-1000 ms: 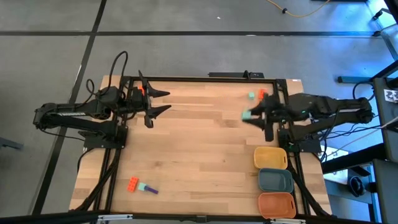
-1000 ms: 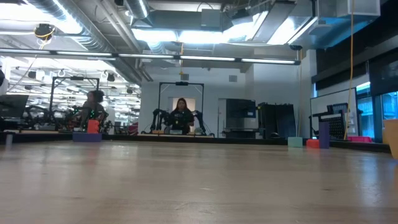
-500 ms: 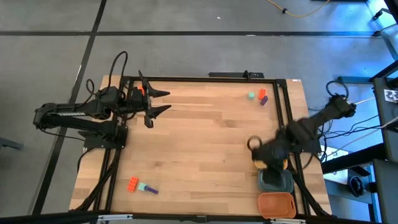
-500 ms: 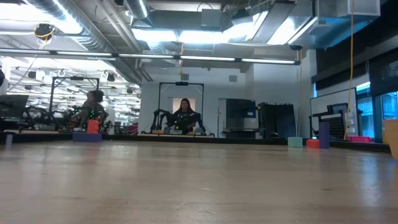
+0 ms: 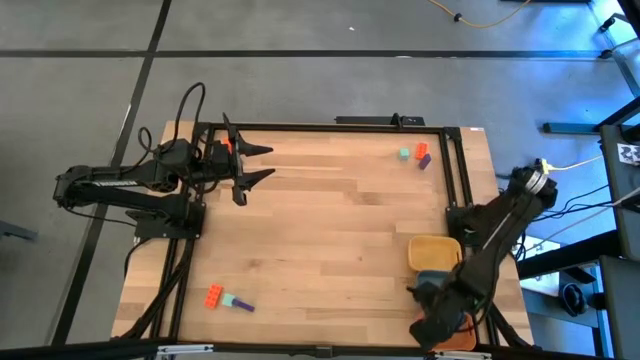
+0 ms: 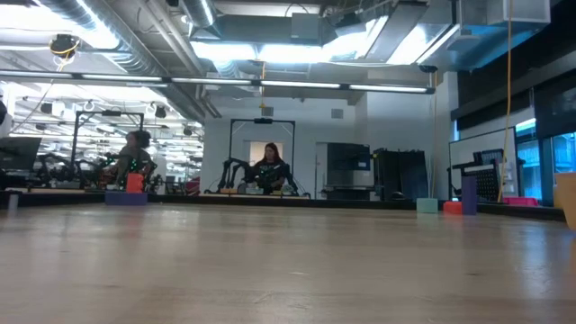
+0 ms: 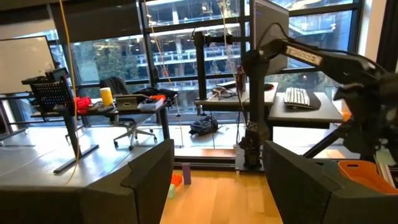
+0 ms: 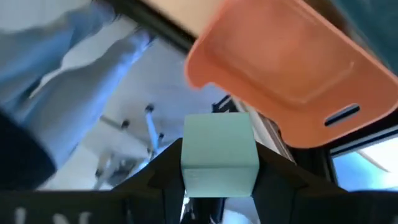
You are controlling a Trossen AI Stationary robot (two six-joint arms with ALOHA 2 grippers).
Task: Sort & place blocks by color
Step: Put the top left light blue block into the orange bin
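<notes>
- One teal block (image 8: 219, 154) sits pinched in the right gripper's (image 8: 217, 186) jaws, above the orange tray (image 8: 292, 81), lower right of the high view.
- Left gripper (image 5: 262, 163), upper left, jaws spread.

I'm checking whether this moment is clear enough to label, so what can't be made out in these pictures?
- High view: the orange tray and blue-grey tray are mostly hidden under the right arm; their contents cannot be seen.
- High view: the right end effector hides the teal block it grips.
- Low view: the far blocks are too small to show shape.
- Right wrist view: motion blur smears the background.
</notes>
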